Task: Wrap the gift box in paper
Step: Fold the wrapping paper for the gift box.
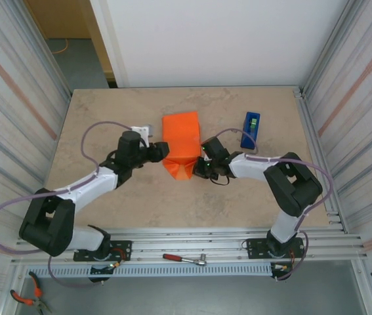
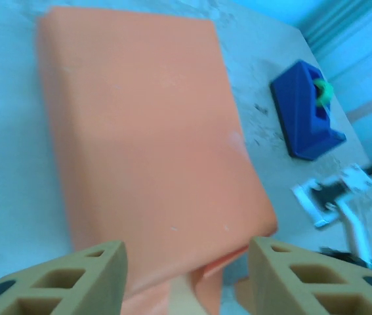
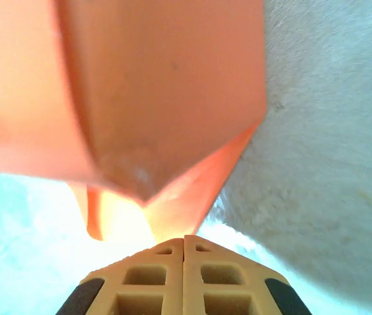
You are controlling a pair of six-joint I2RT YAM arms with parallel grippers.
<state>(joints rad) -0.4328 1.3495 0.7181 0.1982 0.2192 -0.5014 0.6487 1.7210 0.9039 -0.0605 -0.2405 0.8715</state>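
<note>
From overhead the light is bright and even, falling softly from above. The arms leave only faint, short shadows on the table (image 1: 107, 118), and the white back wall is close to washed out. That view is sharp, though the side walls lean outward at the edges.

The left wrist view is hazy throughout. The paper (image 2: 146, 151) looks paler and milky, the tape dispenser (image 2: 304, 111) is smeared at its outline, the bare tabletop has a cold blue cast, and the left gripper (image 2: 186, 275) at the bottom edge is soft.

In the right wrist view the paper is too close to focus. Light glows yellow through its thin fold just above the right gripper (image 3: 184, 241), whose edges are crisper. The tabletop looks grainy on the right and bluish on the left.
</note>
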